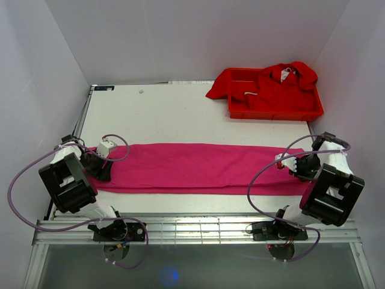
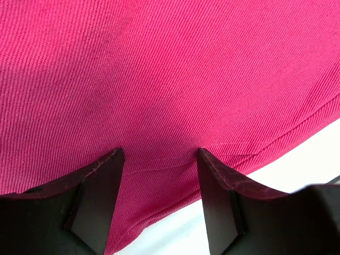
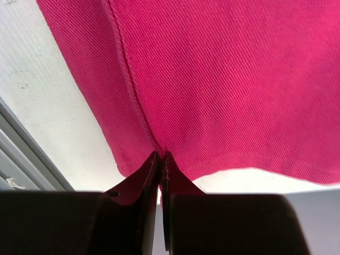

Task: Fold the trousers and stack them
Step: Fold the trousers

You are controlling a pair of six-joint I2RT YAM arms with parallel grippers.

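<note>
Trousers (image 1: 192, 167) plain magenta-pink, with a fine diagonal weave. Tray (image 1: 274, 113) red; garments (image 1: 283, 84) in it a brighter red. Tabletop (image 1: 162, 114) white.

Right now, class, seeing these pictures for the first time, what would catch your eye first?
The magenta trousers lie stretched in a long flat strip across the near half of the table. The left tool hangs open over one end, and the right tool is pinched shut on the hem at the other. At the far right, a red tray holds crumpled red garments.
</note>
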